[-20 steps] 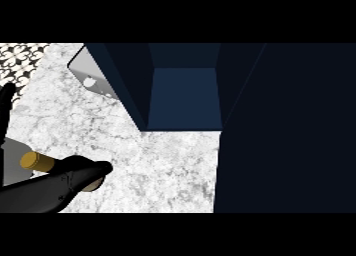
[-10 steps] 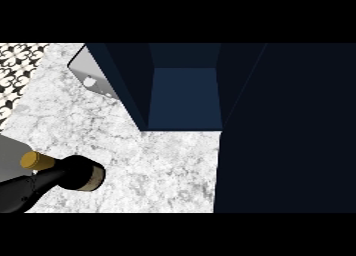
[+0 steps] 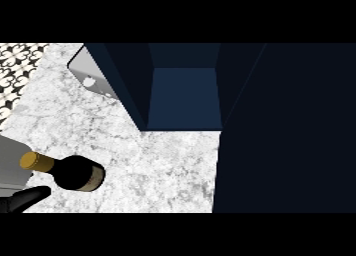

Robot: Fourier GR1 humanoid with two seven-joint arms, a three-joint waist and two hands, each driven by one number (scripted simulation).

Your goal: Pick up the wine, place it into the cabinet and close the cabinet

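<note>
The wine bottle (image 3: 77, 173) is dark with a gold cap (image 3: 36, 161). It shows at the lower left over the marble counter (image 3: 159, 165), tilted, with its neck pointing left. My left hand (image 3: 22, 199) shows only as a black finger just below the bottle's neck, and the rest of it is cut off by the view's edge. A grey object (image 3: 4, 162) lies behind the neck at the left edge. The cabinet (image 3: 185, 95) stands open at centre top with a navy inside. Its dark door (image 3: 292, 130) fills the right side.
A silver object (image 3: 89, 77) stands just left of the cabinet's left wall. Patterned black and white tiles (image 3: 11, 75) run along the far left. Marble counter lies between the bottle and the cabinet opening.
My black hand has moved down off the bottle, so more of the bottle's body and base show. The black fingers at the left edge are gone, and more of the grey object shows there.
</note>
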